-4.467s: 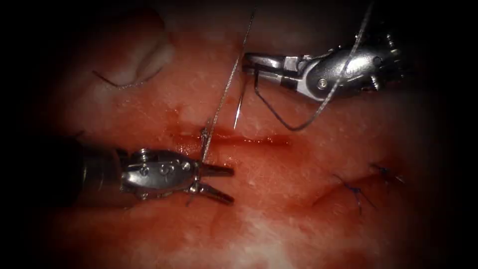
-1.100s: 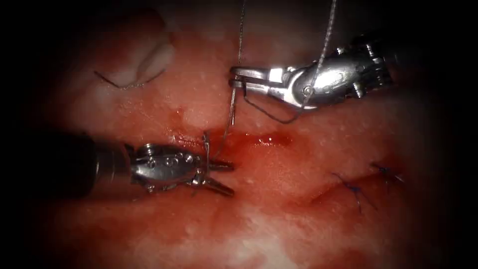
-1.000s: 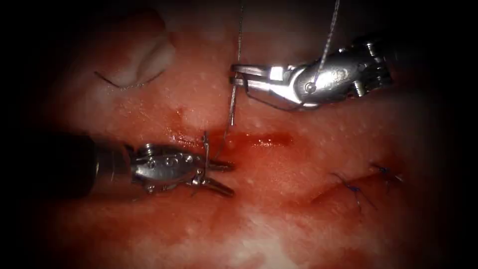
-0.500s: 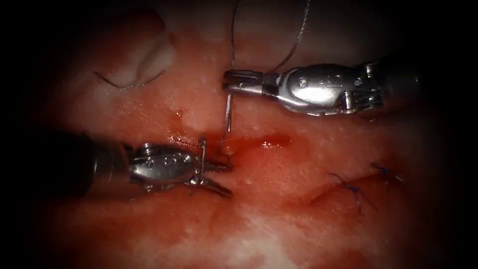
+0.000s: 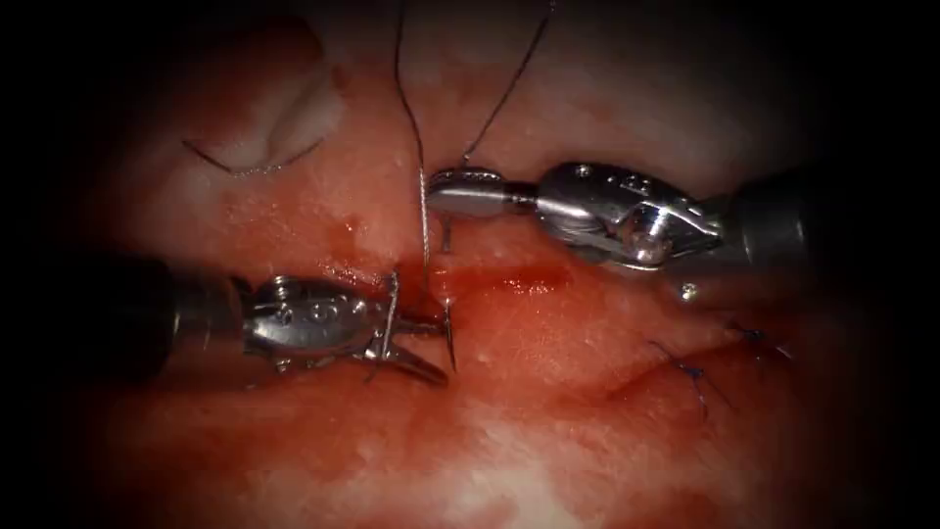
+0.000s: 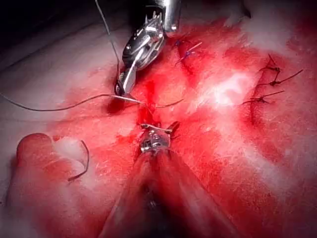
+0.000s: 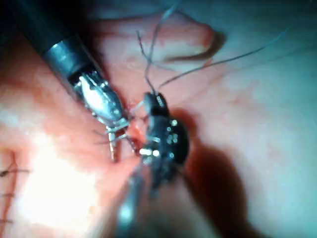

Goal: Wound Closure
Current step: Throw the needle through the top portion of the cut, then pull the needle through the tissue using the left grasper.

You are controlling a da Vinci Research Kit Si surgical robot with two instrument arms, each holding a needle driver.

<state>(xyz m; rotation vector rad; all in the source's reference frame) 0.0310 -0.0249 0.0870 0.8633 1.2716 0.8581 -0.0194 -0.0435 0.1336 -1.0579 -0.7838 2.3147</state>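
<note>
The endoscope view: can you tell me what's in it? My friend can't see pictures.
The right tool holds a curved needle near its back end, and the needle goes down into the red cut in the tissue, its point sticking out below. The left tool sits open beside that point, holding nothing. Thread runs up from the cut.

Glossy metal grippers, wet tissue
</note>
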